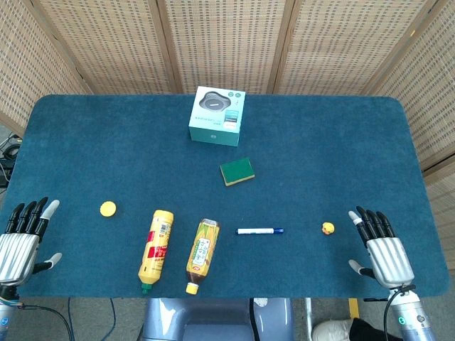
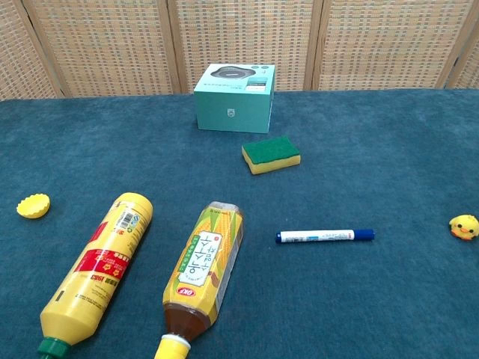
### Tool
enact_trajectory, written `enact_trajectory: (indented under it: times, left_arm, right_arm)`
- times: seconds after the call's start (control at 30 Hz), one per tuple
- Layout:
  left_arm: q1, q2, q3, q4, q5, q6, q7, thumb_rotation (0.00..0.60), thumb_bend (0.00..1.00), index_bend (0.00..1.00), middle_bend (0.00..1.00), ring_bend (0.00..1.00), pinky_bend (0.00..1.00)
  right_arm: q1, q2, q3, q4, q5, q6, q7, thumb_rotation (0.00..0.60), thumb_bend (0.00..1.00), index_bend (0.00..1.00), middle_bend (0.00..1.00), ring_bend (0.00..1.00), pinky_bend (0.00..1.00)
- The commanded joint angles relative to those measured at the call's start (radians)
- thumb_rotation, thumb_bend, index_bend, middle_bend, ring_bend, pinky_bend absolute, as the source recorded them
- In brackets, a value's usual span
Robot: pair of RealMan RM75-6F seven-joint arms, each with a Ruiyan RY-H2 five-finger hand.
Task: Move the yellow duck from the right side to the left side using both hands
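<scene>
Duck [image 1: 328, 229] sits small and yellow on the right part of the blue surface [image 1: 320, 142], well to the right of the blue-capped marker [image 1: 259, 231]. It is too small in the head view to tell which way it faces or whether it has a long axis; in the chest view it sits at the right edge of the picture, upright, with an orange patch toward its left side, though its facing remains hard to make out.

The right hand [image 1: 380, 246] hovers above the near right corner of the surface, fingers apart and straight, holding nothing; the duck lies below its fingertips, to their left, not touching. The left hand [image 1: 23, 238] hovers above the near left edge, fingers likewise spread and empty, well apart from the duck. Neither hand shows in the chest view, and both forearms are cut off by the bottom of the head view.
</scene>
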Motion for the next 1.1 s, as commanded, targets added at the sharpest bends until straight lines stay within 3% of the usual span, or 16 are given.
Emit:
enact_trajectory:
  times: [0.03,0.77,1.1]
  left_arm:
    - [0.0,0.0,0.0,0.0,0.001,0.002,0.0,0.6,0.11,0.0,0.0,0.0,0.0]
    - [0.002,0.003,-0.001,-0.003,0.003,0.007,-0.004,0.6,0.11,0.0,0.0,0.0,0.0]
    - [0.003,0.006,-0.001,-0.01,0.005,0.009,0.001,0.6,0.1,0.0,0.0,0.0,0.0]
  right_arm:
    - [0.0,0.0,-0.001,0.0,-0.001,0.0,0.0,0.6,0.04,0.0,0.0,0.0,0.0]
    - [-0.002,0.0,-0.005,-0.006,-0.011,0.003,-0.006,0.6,0.04,0.01,0.0,0.0,0.0]
    - [0.013,-0.017,0.004,-0.011,-0.028,0.0,-0.017,0.6,0.05,0.12,0.0,0.0,0.0]
